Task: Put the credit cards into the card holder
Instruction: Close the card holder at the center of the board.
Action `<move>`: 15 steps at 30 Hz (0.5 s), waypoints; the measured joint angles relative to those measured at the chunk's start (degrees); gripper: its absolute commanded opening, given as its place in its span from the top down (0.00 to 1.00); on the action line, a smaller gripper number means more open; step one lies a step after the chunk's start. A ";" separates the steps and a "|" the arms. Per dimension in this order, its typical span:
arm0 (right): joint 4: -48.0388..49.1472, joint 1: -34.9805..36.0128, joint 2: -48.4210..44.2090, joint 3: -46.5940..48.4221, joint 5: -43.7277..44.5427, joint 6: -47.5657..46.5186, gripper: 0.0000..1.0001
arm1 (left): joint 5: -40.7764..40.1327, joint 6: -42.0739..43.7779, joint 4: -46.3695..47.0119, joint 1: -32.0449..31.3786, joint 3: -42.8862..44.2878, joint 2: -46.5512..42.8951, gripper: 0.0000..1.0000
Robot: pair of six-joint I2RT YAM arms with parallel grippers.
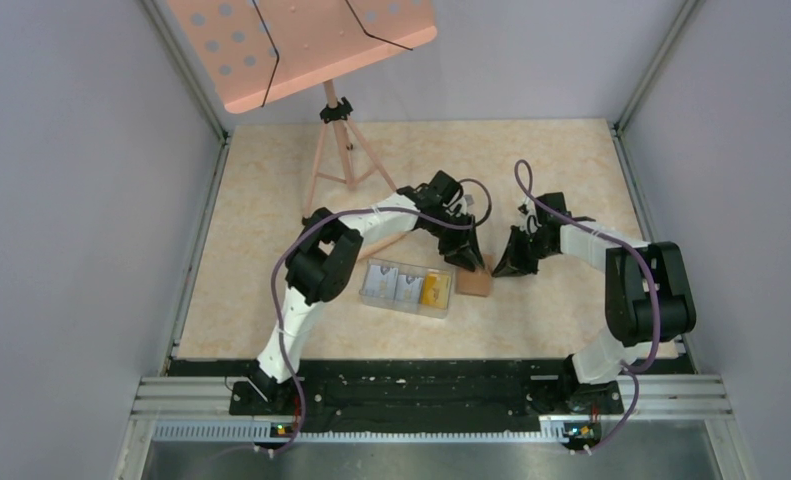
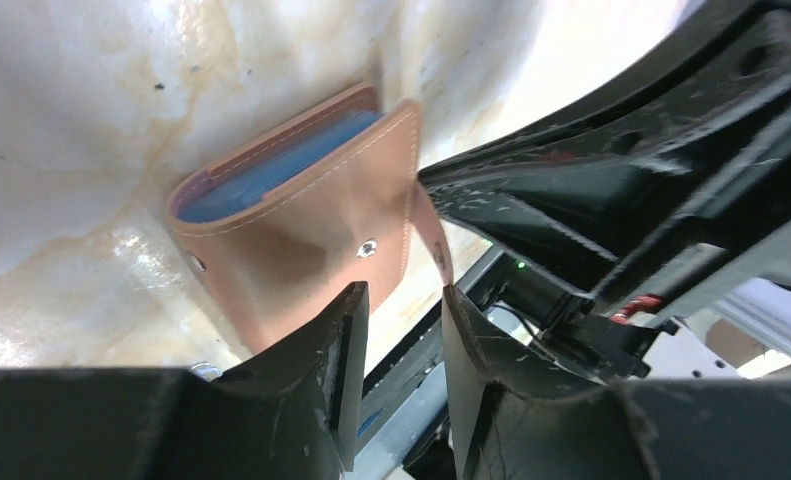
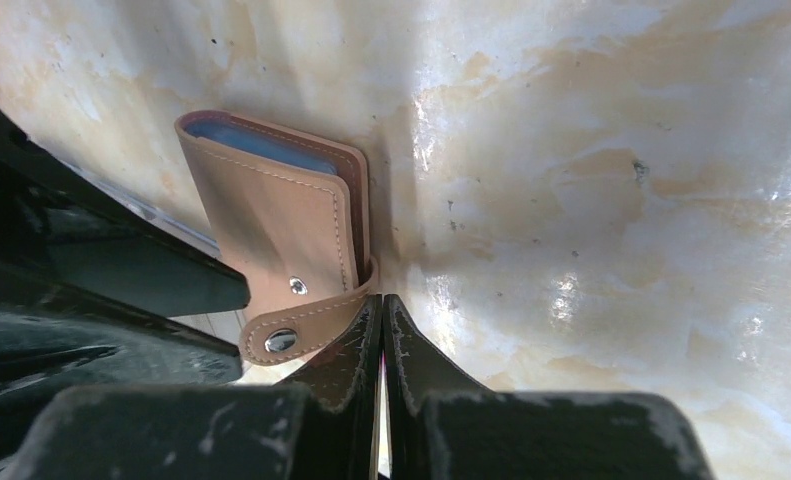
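Note:
The brown card holder (image 1: pixel 474 283) lies closed on the table, with blue lining at its edge (image 2: pixel 271 175) and its snap strap (image 3: pixel 311 325) hanging loose. The credit cards lie in a clear tray (image 1: pixel 408 308): two pale grey-blue ones (image 1: pixel 381 283) and a yellow-orange one (image 1: pixel 433 288). My left gripper (image 2: pixel 403 300) is open and low at the holder's strap side, and the strap's end touches one finger. My right gripper (image 3: pixel 382 305) is shut, with its tips against the strap's root at the holder's edge. Nothing shows between its fingers.
A pink perforated music stand (image 1: pixel 301 45) on a tripod (image 1: pixel 346 150) stands at the back left, behind my left arm. The tray sits just left of the holder, in front of my left forearm. Grey walls enclose the table.

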 measured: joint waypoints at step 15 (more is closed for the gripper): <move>0.07 0.04 0.04 0.00 -0.24 -0.02 1.00 | -1.77 0.39 -2.36 0.50 2.86 -1.51 0.60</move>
